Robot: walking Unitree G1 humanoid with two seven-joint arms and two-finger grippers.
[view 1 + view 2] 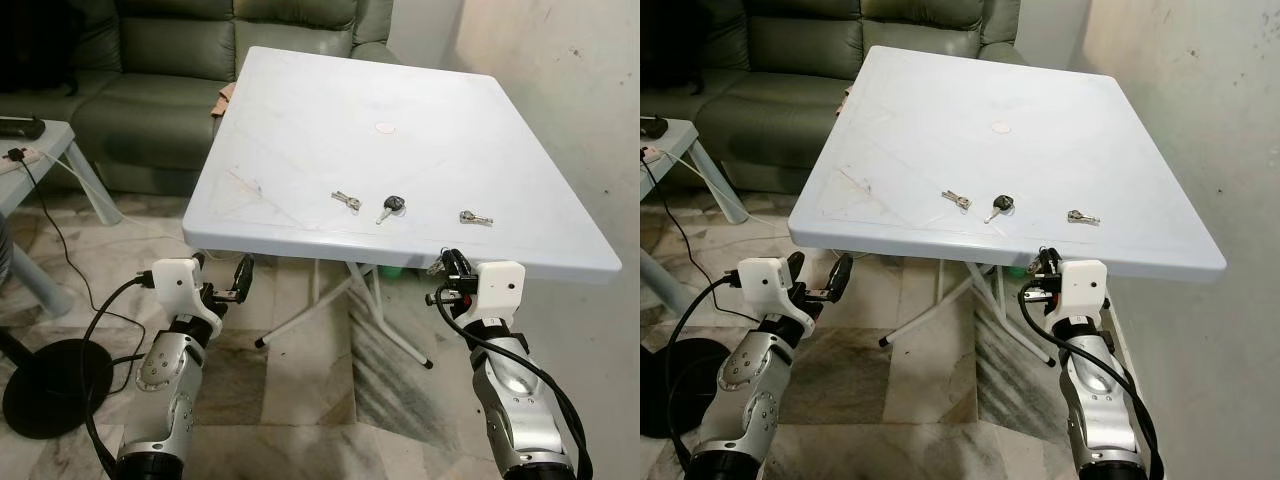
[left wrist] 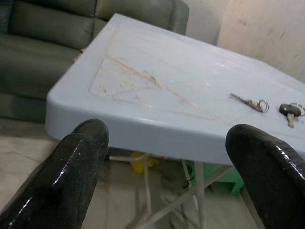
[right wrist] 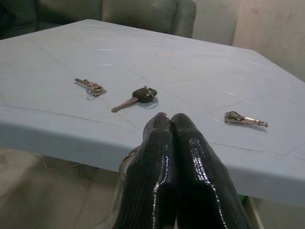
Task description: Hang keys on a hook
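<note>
Three keys lie on the pale table [image 1: 300, 110], beyond our right gripper [image 3: 170, 119], whose fingers are pressed together just off the near edge: a silver key [image 1: 346, 200], a black-headed key [image 1: 390, 207] directly ahead, another silver key [image 1: 475, 217]. Our left gripper [image 1: 222, 285] is spread apart, near the table's corner. No legible writing. Behind stands a green sofa [image 1: 160, 60].

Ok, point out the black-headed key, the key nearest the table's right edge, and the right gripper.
black-headed key [image 1: 393, 204]: left eye view, on its black plastic head.
rightmost key [image 1: 475, 217]: left eye view, on the middle of the key set.
right gripper [image 3: 170, 120]: right wrist view, where the two closed fingertips meet.
</note>
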